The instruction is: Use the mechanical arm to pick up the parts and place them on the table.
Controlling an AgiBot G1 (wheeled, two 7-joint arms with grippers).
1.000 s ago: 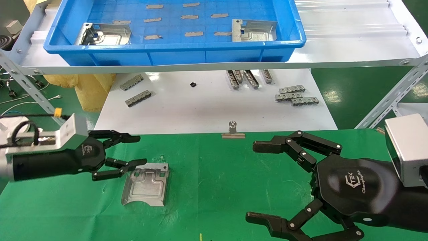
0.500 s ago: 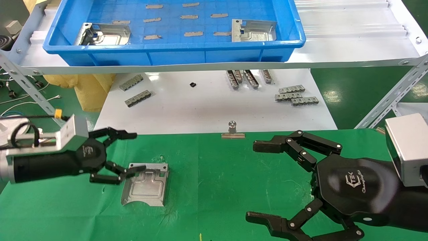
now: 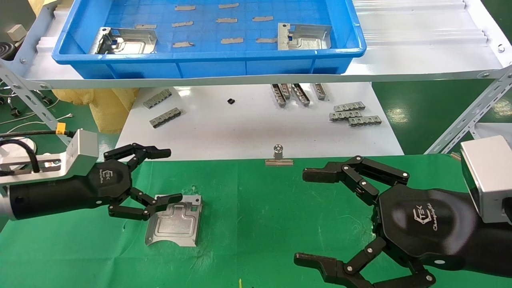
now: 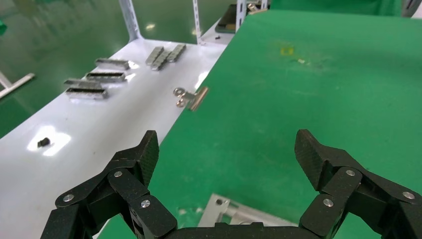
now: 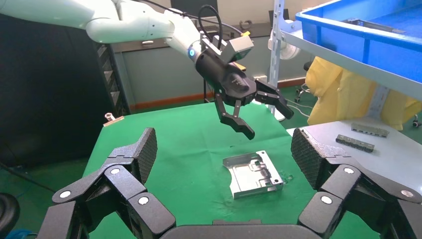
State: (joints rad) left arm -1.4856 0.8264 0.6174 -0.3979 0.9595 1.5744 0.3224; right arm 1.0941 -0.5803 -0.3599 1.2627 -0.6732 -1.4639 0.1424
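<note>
One silvery part point(image 3: 175, 220) lies flat on the green table point(image 3: 256, 208). My left gripper point(image 3: 173, 175) hovers well above the part's left far corner, open and empty; its lower finger overlaps the part's edge in the head view. In the left wrist view the gripper point(image 4: 226, 149) is spread wide with the part's corner point(image 4: 239, 217) below the palm. My right gripper point(image 3: 306, 218) is open and empty over the cloth at the right. Its wrist view point(image 5: 225, 149) shows the part point(image 5: 254, 174) and the left gripper point(image 5: 268, 122) above it. Two more parts point(image 3: 124, 40) point(image 3: 304, 37) lie in the blue tray point(image 3: 208, 54).
The blue tray sits on a raised white shelf at the back. Under it a glossy white tabletop point(image 3: 248, 128) holds several grey ridged bars point(image 3: 354, 114). A silver binder clip point(image 3: 279, 156) sits at the cloth's far edge. A slanted metal strut point(image 3: 468, 116) stands at the right.
My left gripper has risen a little and shifted right and away, with its fingers spread much wider. The part on the cloth has stayed put. The right arm has not moved.
</note>
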